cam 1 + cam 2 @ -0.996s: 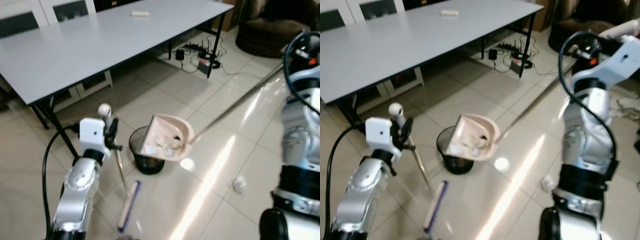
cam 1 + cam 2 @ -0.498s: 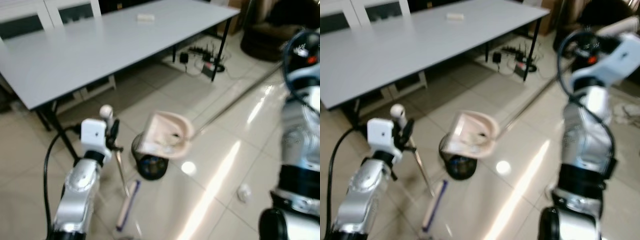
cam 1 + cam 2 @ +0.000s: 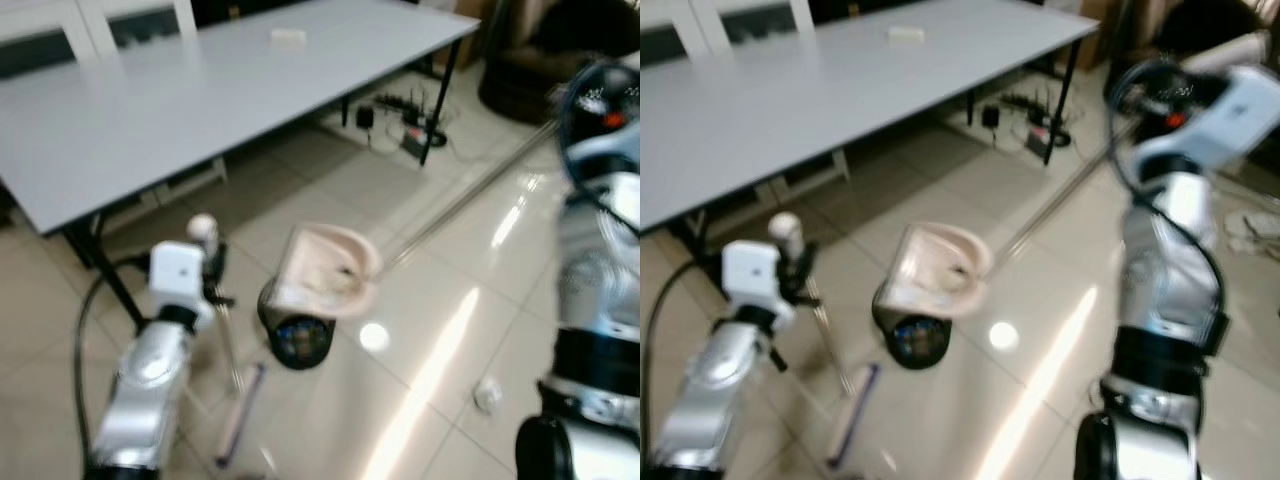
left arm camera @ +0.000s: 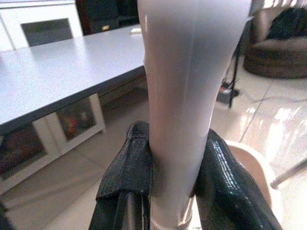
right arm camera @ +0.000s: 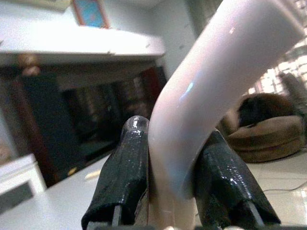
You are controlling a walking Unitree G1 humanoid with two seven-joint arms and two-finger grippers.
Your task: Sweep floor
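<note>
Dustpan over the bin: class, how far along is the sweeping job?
Done: litter sits in the pink dustpan. In hand: right gripper tips it over the black bin; left gripper holds the broom. Left: a crumpled scrap on the floor.

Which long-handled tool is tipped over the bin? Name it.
The dustpan, held by the right gripper, its pink scoop tilted above the black bin. The broom, in the left gripper, rests on the floor beside it.

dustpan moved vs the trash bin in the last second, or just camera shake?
Yes. The dustpan has shifted left over the bin, covering most of its rim; earlier much of the rim showed to its left. The right pincer holds its handle.
</note>
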